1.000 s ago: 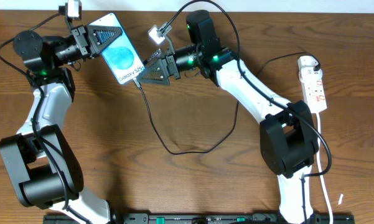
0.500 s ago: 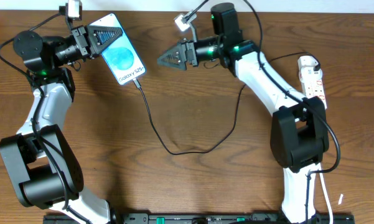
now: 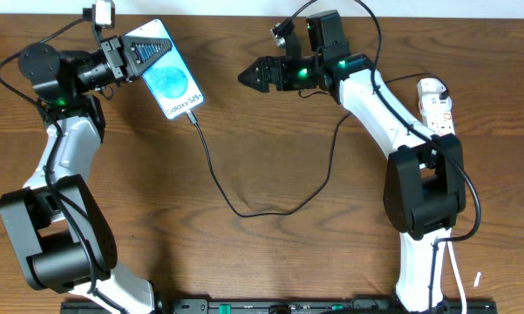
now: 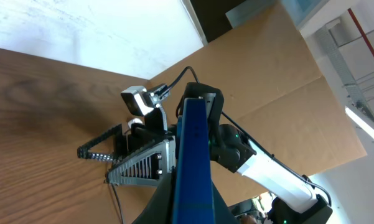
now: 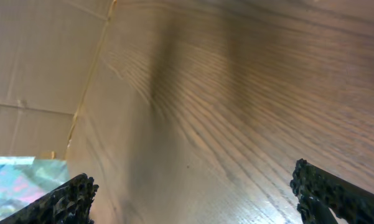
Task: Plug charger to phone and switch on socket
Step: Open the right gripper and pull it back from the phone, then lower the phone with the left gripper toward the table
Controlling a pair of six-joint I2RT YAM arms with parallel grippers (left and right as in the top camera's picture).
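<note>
The phone (image 3: 171, 84), its blue screen up, lies tilted at the back left with my left gripper (image 3: 153, 48) shut on its upper end. In the left wrist view the phone (image 4: 193, 143) shows edge-on between the jaws. The black charger (image 3: 218, 187) runs from the phone's lower end, where its tip (image 3: 192, 116) sits against the bottom edge, loops over the table and rises toward the right arm. My right gripper (image 3: 248, 77) hangs open and empty to the right of the phone, apart from it. The white socket (image 3: 438, 109) lies at the far right.
The right arm's white link (image 3: 379, 100) crosses just left of the socket. The socket's white cord (image 3: 453, 253) runs down the right edge toward the front. The right wrist view holds bare wood (image 5: 236, 112) and a cardboard wall (image 5: 43, 56).
My right gripper has drawn back from the phone's lower end, going right and down, jaws open. The charger tip stays at the phone. The left arm and phone have not moved.
</note>
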